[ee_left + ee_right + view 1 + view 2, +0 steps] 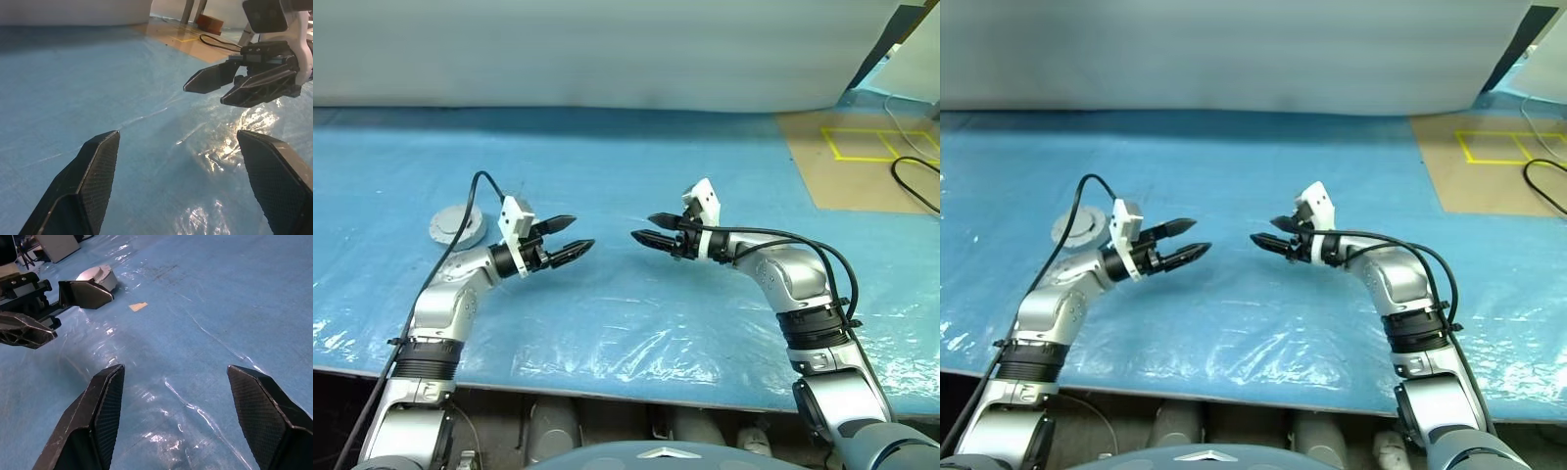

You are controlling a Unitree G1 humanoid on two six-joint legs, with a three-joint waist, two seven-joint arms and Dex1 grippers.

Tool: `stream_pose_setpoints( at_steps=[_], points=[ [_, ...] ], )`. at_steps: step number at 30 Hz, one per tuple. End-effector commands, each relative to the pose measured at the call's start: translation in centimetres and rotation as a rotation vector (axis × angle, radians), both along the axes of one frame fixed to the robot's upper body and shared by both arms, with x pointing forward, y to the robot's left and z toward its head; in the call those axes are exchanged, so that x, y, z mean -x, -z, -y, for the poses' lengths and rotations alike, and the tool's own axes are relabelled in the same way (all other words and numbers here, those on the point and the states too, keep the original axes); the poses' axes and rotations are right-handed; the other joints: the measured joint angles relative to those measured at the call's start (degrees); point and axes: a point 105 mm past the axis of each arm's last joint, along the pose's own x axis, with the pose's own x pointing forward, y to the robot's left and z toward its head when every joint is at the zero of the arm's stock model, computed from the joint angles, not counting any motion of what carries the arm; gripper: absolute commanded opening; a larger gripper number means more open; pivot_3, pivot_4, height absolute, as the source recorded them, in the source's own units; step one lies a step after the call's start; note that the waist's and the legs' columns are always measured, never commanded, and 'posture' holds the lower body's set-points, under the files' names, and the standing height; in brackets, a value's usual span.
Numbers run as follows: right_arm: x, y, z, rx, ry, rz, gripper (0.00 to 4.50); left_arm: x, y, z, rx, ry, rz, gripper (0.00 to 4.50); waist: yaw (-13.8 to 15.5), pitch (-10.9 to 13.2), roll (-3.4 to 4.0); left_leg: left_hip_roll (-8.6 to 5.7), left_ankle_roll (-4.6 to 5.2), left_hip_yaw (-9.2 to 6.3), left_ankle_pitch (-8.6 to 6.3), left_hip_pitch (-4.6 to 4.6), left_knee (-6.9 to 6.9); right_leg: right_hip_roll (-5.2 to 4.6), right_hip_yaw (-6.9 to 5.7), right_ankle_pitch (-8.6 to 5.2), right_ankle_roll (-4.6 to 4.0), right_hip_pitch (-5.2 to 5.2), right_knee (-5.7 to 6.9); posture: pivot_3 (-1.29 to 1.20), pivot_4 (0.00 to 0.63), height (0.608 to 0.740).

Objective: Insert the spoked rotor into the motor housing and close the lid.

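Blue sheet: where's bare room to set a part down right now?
Bare: the sheet between and in front of both grippers, and the wide strip behind them up to the far wall. Occupied: the far left, where a grey disc lies behind the left gripper. The right gripper hangs empty, jaws open.

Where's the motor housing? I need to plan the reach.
Head views: the closed motor housing sits on the blue sheet, far left, just behind the left claw.
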Motion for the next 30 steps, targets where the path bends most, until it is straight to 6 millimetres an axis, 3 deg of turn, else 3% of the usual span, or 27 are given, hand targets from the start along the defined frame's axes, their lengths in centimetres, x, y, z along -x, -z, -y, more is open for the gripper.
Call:
stream_pose_setpoints(
  at_steps=[1,10,30],
  points=[
    [0.2,-1.2,-0.2,-0.009,-0.021,0.054,3.51,0.2,-1.2,-0.4,0.001,0.005,0.046,4.05,0.0,0.0,0.00,0.00,0.00,0.00,0.00,0.00,0.00,0.00,0.00,0.00,0.00,0.00,0.00,0.00,0.150,0.740],
    [0.0,-1.4,0.9,0.007,0.014,0.101,3.51,0.1,-1.1,-0.3,-0.009,0.017,0.051,4.05,0.1,0.0,0.00,-0.01,0.00,0.00,0.00,-0.01,0.01,-0.01,0.00,0.00,0.00,0.00,-0.02,0.00,0.150,0.740],
    [-0.2,-0.9,0.3,0.000,0.025,0.090,3.51,-0.1,-1.0,0.4,-0.019,0.024,0.060,4.05,0.0,0.0,0.00,-0.01,0.00,0.00,0.00,-0.01,0.00,-0.01,0.00,0.00,0.00,0.00,-0.03,0.00,0.150,0.740]
  ],
)
